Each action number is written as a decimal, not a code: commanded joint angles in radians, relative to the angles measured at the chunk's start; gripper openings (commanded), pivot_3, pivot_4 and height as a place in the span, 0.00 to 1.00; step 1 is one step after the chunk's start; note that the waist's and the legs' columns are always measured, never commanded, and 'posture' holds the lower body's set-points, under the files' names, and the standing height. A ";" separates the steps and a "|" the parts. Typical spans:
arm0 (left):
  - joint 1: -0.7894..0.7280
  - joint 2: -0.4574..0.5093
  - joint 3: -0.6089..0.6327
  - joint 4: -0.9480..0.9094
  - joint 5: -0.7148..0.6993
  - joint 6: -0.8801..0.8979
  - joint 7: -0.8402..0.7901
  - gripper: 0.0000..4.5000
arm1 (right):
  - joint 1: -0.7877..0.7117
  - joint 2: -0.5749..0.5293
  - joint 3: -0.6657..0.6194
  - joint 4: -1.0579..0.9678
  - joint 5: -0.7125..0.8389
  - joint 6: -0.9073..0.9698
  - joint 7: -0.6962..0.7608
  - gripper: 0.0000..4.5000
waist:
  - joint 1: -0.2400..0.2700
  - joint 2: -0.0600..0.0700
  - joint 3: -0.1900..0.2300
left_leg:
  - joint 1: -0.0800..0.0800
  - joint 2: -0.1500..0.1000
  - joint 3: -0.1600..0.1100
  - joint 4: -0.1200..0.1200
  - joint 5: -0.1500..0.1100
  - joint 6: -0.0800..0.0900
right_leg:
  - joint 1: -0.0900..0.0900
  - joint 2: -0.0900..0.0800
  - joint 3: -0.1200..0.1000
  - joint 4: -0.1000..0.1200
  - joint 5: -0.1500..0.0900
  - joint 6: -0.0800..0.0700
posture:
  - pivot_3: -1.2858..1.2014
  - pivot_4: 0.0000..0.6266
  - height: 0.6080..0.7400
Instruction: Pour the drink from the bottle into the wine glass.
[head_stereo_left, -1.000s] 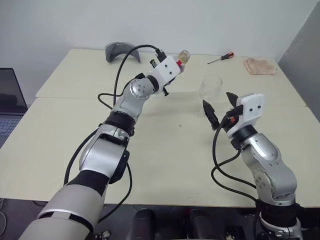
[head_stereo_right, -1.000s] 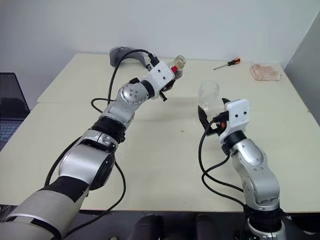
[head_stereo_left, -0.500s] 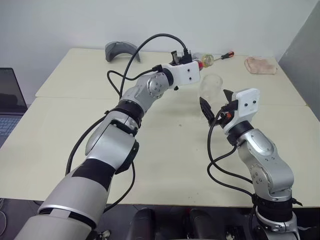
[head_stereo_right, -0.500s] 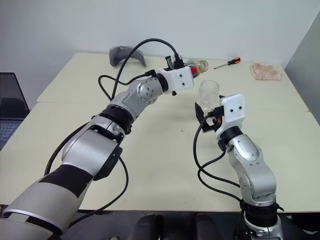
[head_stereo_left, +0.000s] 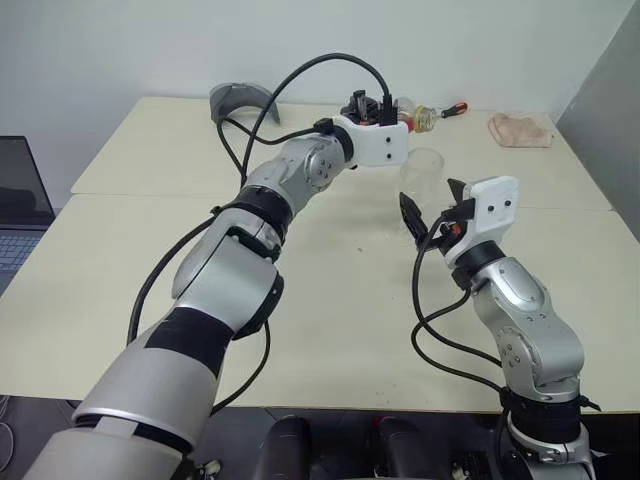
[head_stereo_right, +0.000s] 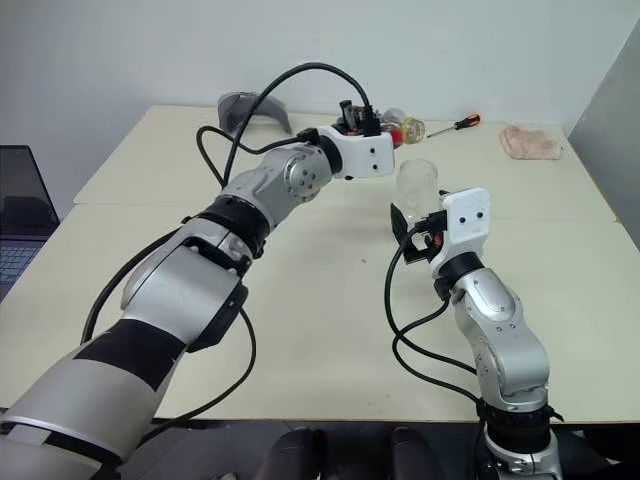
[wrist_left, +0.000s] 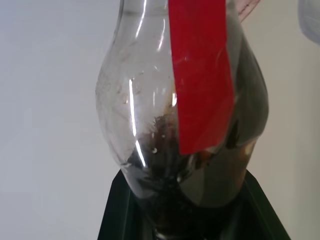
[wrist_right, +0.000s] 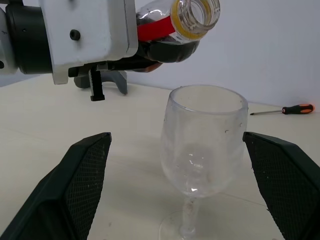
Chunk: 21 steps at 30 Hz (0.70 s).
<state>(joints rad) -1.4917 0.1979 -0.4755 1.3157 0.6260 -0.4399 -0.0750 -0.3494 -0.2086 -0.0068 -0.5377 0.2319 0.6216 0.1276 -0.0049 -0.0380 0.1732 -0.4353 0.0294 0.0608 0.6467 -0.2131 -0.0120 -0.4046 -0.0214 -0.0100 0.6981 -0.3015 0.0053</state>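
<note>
Table (head_stereo_left: 120, 300) nearest: pale beige top, bare on the near side. Next out, the right gripper (wrist_right: 180, 187), two black fingers spread wide w/ nothing between them but air, flanking the clear stemmed wine glass (wrist_right: 204, 132) w/o touching it. Glass stands upright on the table, bowl looks empty.

Above and just behind the glass rim, the left gripper (head_stereo_left: 385, 103) is clamped on the small clear plastic bottle w/ bulbous body and red label (wrist_right: 170, 27). Bottle is tipped roughly level, open yellow-ringed mouth pointing toward the glass; no cap on it. Dark brown cola-like drink (wrist_left: 200, 170) pools in the body, none crossing the lip that I can see.

Handling, my read: bottle is light, thin-walled, will dent under squeeze, so grip at the body as now, firm not crushing. Glass is brittle, top-heavy on a thin stem, prob. tips easily; steady it at the stem or low bowl if at all.

Farther back: red-and-black-handled screwdriver (head_stereo_left: 456, 109), crumpled pinkish cloth (head_stereo_left: 519, 131), grey curved plastic piece (head_stereo_left: 240, 101) at the far edge.
</note>
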 joint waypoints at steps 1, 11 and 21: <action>-0.051 -0.003 0.001 -0.006 0.008 0.015 0.031 0.18 | -0.016 0.006 -0.004 -0.015 -0.005 -0.009 -0.006 1.00 | 0.000 0.000 0.000 | 0.000 0.000 0.000 0.000 0.000 0.000 | 0.000 0.000 0.000 0.000 0.000 0.000 | 0.52 0.24 1.00; -0.061 -0.013 -0.023 0.009 0.050 0.034 0.066 0.17 | -0.019 0.015 -0.001 -0.028 -0.019 0.010 -0.009 1.00 | 0.000 0.000 0.000 | 0.000 0.000 0.000 0.000 0.000 0.000 | 0.000 0.000 0.000 0.000 0.000 0.000 | 0.52 0.24 1.00; -0.074 -0.015 -0.048 0.012 0.085 0.034 0.094 0.17 | -0.023 0.012 -0.001 -0.032 -0.034 0.029 -0.019 1.00 | 0.000 0.000 0.000 | 0.000 0.000 0.000 0.000 0.000 0.000 | 0.000 0.000 0.000 0.001 0.000 0.000 | 0.52 0.24 1.00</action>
<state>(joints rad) -1.5072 0.1853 -0.5198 1.3451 0.7061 -0.4012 -0.0091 -0.3504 -0.1946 -0.0023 -0.5347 0.2062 0.6577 0.1124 -0.0052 -0.0380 0.1732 -0.4353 0.0294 0.0609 0.6472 -0.2127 -0.0122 -0.4046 -0.0215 -0.0098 0.6987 -0.3014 0.0052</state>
